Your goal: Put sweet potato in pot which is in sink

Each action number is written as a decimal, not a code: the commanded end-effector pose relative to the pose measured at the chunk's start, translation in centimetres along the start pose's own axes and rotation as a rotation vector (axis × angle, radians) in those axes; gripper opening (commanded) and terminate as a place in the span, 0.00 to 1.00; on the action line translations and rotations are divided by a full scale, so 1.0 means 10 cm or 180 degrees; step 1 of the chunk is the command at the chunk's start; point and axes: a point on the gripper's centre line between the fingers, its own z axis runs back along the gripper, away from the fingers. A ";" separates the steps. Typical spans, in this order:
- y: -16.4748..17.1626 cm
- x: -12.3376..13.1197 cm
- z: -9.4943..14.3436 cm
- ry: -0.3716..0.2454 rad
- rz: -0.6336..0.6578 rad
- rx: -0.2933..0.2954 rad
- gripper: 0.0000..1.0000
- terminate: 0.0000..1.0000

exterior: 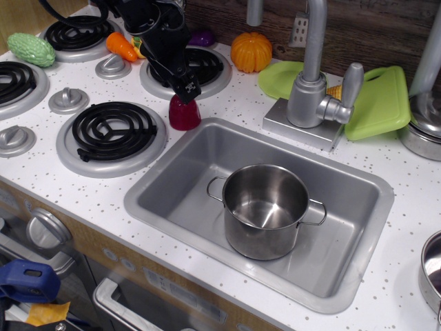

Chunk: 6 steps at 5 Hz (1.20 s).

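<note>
The sweet potato (185, 114), a small glossy dark red piece, stands on the white counter just beyond the sink's far left corner. My gripper (187, 88) hangs directly over it, its black fingertips at or just touching the top. The fingers overlap in this view, so I cannot tell whether they are open or shut. The shiny steel pot (266, 210) with two wire loop handles stands upright and empty in the middle of the grey sink (165, 196), to the right of and nearer than the sweet potato.
Black coil burners (114, 129) lie left of the sweet potato. An orange carrot (121, 46), a green vegetable (31, 49) and an orange pumpkin (251, 52) sit at the back. The faucet (313, 83) and green boards (375, 103) stand behind the sink. More steel pots (422, 134) are at the right edge.
</note>
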 end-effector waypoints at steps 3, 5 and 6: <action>0.04 -0.09 -0.27 -0.0182 0.0005 -0.0187 1.00 0.00; -0.01 -0.19 -0.40 -0.0292 0.0164 -0.0183 0.00 0.00; -0.09 -0.09 -0.23 -0.0162 0.0200 -0.0195 0.00 0.00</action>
